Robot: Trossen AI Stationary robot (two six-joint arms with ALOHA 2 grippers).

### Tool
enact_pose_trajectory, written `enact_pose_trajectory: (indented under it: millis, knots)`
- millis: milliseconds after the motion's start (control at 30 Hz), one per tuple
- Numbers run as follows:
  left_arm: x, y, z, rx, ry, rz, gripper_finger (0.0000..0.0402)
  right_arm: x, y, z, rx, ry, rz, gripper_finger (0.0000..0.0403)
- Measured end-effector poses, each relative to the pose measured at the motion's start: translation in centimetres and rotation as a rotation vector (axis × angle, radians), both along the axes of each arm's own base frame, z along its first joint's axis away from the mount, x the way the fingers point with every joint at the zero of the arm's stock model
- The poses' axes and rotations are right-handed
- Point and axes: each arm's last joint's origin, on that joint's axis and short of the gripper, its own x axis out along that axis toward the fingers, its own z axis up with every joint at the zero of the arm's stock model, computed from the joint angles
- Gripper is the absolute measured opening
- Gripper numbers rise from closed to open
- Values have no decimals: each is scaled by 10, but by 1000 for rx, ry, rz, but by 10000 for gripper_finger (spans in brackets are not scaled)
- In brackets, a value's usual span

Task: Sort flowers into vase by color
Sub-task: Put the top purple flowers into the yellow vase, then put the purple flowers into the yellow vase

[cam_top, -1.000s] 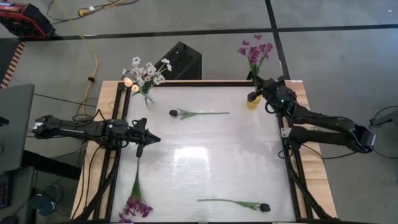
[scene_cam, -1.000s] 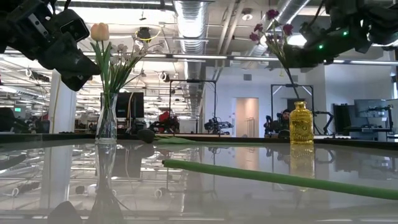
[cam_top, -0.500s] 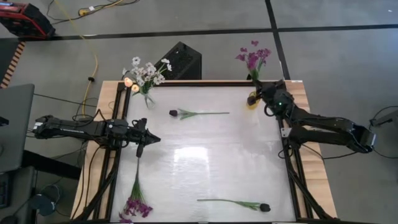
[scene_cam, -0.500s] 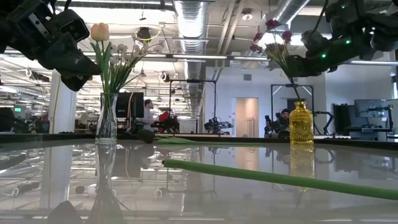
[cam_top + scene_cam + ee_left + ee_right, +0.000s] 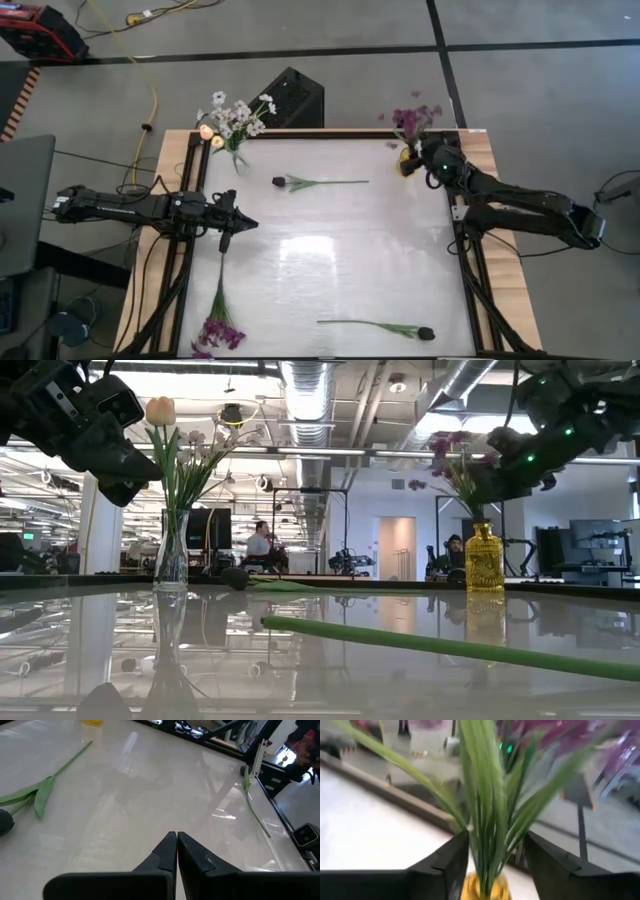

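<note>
A yellow vase (image 5: 407, 164) (image 5: 484, 560) stands at the table's far right corner with a purple sprig (image 5: 412, 118) (image 5: 458, 458) upright in it. My right gripper (image 5: 492, 855) is open just above the vase mouth, a finger on either side of the green stems (image 5: 487, 820); I cannot tell whether they touch. A clear vase (image 5: 172, 555) at the far left holds white and peach flowers (image 5: 232, 118). Two dark-budded flowers (image 5: 320, 182) (image 5: 380, 327) and one purple flower (image 5: 217, 315) lie flat on the table. My left gripper (image 5: 176, 851) hovers shut over the left edge.
A black box (image 5: 292, 96) sits on the floor beyond the far edge. Dark rails run along the table's left side (image 5: 188, 260) and right side (image 5: 466, 270). The white table's middle (image 5: 330, 250) is bare.
My right gripper has opened and let go of the purple sprig's stems, and it has come down toward the yellow vase. The sprig has sunk deeper into the vase, so its blossoms stand lower than before.
</note>
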Motion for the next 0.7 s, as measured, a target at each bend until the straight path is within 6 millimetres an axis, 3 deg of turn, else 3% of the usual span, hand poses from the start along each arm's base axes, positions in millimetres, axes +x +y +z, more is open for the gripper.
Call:
enact_pose_trajectory:
  millis: [167,500,700]
  knots:
    - [0,0,0,2,0,4,0,-2,5,10,133,82,27,253]
    - [0,1,0,17,-1,47,0,-2,27,56,250,219,129,255]
    - [0,2,0,20,1,56,0,4,46,80,357,157,314,256]
